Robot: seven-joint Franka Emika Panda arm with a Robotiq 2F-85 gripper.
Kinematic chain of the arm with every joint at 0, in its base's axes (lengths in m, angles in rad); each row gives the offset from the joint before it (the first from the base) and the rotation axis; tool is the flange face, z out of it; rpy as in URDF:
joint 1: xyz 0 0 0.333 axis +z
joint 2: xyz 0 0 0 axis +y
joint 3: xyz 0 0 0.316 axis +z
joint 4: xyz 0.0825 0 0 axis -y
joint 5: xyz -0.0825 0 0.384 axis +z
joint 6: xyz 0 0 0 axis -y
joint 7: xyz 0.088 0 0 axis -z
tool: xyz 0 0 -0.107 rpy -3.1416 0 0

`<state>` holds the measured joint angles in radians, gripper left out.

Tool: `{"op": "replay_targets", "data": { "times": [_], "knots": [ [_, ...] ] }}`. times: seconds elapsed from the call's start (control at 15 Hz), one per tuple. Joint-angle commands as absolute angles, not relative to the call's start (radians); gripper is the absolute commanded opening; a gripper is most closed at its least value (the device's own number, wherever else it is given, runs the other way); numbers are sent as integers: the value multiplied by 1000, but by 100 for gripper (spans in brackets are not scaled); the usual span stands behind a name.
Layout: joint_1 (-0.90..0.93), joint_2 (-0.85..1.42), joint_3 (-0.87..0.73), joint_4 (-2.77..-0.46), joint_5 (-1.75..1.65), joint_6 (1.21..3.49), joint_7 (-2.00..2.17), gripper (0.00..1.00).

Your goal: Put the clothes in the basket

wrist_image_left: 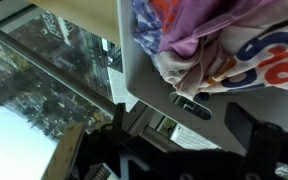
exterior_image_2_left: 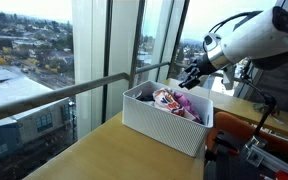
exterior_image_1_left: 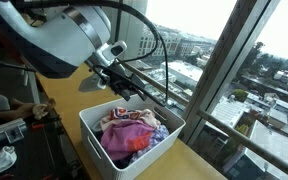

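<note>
In an exterior view, the basket (exterior_image_2_left: 162,125) stands on the wooden table (exterior_image_2_left: 96,152). The clothes (exterior_image_2_left: 174,102) lie heaped inside it, pink-red fabric uppermost. Above the basket's right end, the gripper (exterior_image_2_left: 191,78) hovers released, its jaws spread and holding nothing.

The wrist view's top edge cuts off the clothes (wrist_image_left: 199,35), and the pincer (wrist_image_left: 184,138) blurs dark.

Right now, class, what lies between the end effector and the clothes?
Only the basket's white rim wall with its slot handle, shown in the wrist view. In an exterior view the open end effector hangs above that rim, clear of the clothes.
</note>
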<state>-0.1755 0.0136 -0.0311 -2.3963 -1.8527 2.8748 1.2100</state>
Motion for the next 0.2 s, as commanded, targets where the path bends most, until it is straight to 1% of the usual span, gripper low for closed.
{"op": "replay_targets", "data": {
  "times": [0.0,0.13],
  "knots": [
    [-175,14,-31,-2396,-1853,2875,1210,100],
    [-175,14,-31,-2396,-1853,2875,1210,100]
  ]
}}
